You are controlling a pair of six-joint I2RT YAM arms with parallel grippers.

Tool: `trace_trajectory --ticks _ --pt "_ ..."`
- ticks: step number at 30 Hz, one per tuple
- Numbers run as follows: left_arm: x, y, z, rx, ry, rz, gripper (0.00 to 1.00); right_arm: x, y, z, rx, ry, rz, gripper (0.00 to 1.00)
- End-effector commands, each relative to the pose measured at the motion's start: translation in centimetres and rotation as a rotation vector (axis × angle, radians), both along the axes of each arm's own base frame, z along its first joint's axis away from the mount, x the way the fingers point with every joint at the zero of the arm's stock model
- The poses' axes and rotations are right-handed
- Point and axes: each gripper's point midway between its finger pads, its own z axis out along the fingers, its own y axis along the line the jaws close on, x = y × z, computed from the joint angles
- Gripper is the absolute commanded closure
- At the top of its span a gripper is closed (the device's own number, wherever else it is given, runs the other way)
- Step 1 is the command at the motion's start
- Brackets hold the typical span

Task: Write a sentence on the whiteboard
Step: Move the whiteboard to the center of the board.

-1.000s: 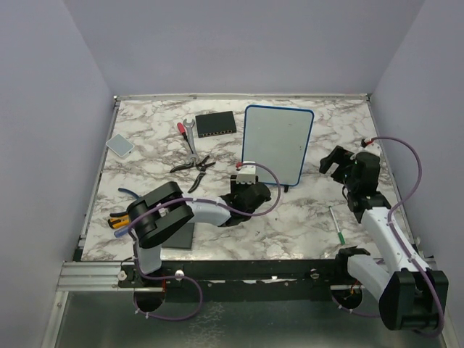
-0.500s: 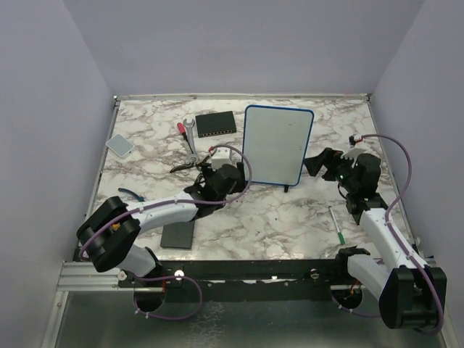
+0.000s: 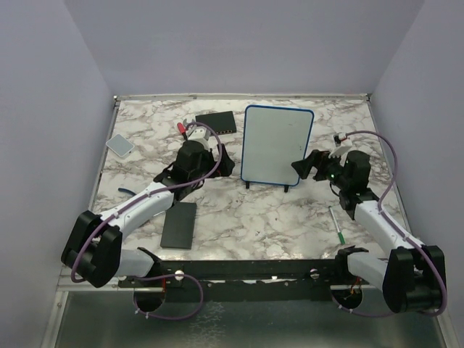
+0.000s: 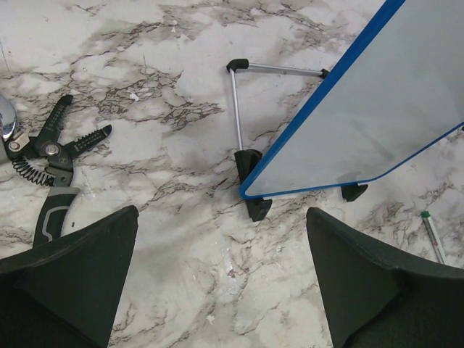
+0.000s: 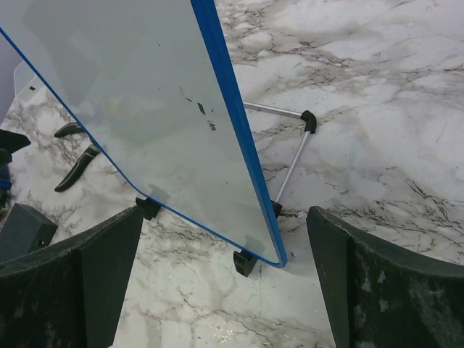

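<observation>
**Supervisor:** Report the work surface and the board's position.

**Operator:** I see a marble table (image 3: 290,217). The whiteboard (image 3: 276,145) stands upright on it, past the middle toward the far side, with its face turned to the arms. It rests on small black feet (image 4: 257,207) and a wire prop (image 4: 235,109) behind. There is no sentence on it. The face is blank apart from a few dark specks in the right wrist view.

**Supervisor:** Gripper status?

**Operator:** The left gripper (image 3: 221,161) is just beside the board's left edge and the right gripper (image 3: 303,165) just beside its right edge. On both, the jaws stand spread wide with nothing between them. Neither touches the board.

**Supervisor:** Handling characteristics?

**Operator:** I judge the board light and stiff, a thin panel on a narrow footing. Pen pressure on the face would likely tip it back or skid it across the smooth marble. I would take hold on the blue frame (image 5: 238,119), low on a side edge, and keep contact off the writing face.

**Supervisor:** Smaller items?

**Operator:** A flat black slab (image 3: 179,225) lies near the left arm. Pliers (image 4: 51,156) lie left of the board. A green marker (image 3: 336,225) lies on the table beside the right arm, not yet picked up.
</observation>
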Motion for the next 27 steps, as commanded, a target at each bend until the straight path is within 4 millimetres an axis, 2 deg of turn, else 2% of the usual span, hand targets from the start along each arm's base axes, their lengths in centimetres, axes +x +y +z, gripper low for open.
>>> trace_trajectory --ticks 1,15,27 --pt "-0.6 -0.4 0.5 -0.041 0.022 -0.069 0.01 1.2 0.8 0.9 -0.030 -0.056 0.035 0.00" --pt "-0.8 0.3 -0.7 -0.041 0.053 -0.060 0.01 1.9 4.0 -0.2 -0.081 -0.045 0.122 0.00" --pt "-1.2 0.6 -2.9 -0.045 0.098 -0.053 0.01 2.0 5.3 -0.4 -0.104 -0.037 0.141 0.00"
